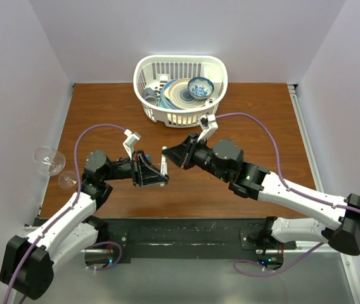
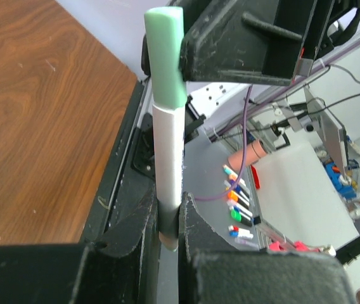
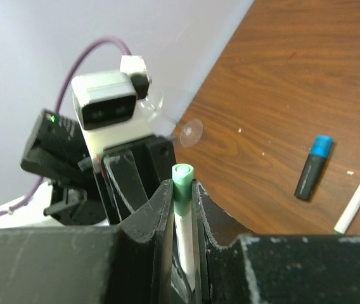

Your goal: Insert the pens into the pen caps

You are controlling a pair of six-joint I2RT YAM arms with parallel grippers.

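From above, the left hand (image 1: 160, 171) and right hand (image 1: 170, 156) meet tip to tip over the brown wooden bench (image 1: 104, 107), with a thin white marker pen (image 1: 165, 166) between them, near a white plastic basket (image 1: 143, 69). The left wrist view adds detail: the left hand is clenched on the pen's bare lower end, and its green plastic cap (image 2: 166, 57) is seated on top beside the right hand. The right wrist view shows the right hand clenched on the capped end. It alone shows a second capped white pen (image 3: 357, 196) lying well apart on the bench, near a blue-capped black highlighter (image 3: 312, 168).
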